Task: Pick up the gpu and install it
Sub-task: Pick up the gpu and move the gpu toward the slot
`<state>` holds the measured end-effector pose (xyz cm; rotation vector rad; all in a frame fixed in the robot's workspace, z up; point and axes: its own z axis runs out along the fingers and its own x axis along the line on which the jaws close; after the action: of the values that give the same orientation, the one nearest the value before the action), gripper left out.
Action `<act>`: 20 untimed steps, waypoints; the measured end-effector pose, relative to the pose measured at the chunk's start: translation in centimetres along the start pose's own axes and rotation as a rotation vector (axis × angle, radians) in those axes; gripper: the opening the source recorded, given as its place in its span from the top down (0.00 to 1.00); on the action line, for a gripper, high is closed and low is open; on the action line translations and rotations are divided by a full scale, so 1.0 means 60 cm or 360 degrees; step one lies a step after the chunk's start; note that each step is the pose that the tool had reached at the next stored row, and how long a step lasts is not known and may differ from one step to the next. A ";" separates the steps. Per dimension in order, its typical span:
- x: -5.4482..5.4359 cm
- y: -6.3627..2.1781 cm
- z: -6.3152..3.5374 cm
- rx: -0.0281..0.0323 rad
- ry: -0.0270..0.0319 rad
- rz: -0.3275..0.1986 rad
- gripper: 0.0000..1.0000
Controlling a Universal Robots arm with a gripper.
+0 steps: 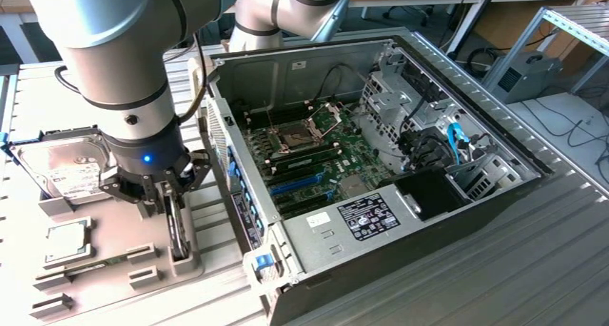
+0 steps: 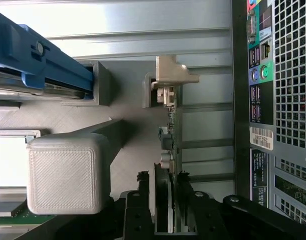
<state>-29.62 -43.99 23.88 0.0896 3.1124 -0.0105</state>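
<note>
The gpu (image 1: 177, 235) is a thin dark card standing on edge in a grey holder (image 1: 181, 262) on the exterior view's left, beside the open computer case (image 1: 285, 269). My gripper (image 1: 167, 197) is lowered straight over it. In the wrist view the card's edge (image 2: 170, 130) runs away from me with its light metal bracket (image 2: 173, 75) at the far end. My gripper (image 2: 164, 181) straddles the near part of the card, one finger (image 2: 142, 182) on each side and close to its faces, with narrow gaps still showing. The jaws are open.
A hard drive (image 1: 65, 167) with a blue rail (image 2: 42, 60), a square CPU (image 1: 65, 240) and a RAM stick (image 1: 88, 269) sit on the same grey fixture. Blue card slots (image 1: 297, 185) lie on the motherboard inside the case. The case's rear port panel (image 2: 260, 85) stands close beside the card.
</note>
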 end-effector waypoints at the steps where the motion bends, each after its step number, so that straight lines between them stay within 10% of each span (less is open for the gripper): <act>1: 0.000 0.000 0.000 0.00000 -0.00001 0.0000 0.66; 20: 0.000 0.000 0.000 -0.00001 -0.00001 0.0000 0.64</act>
<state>-29.62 -43.99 23.88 0.0895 3.1123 -0.0104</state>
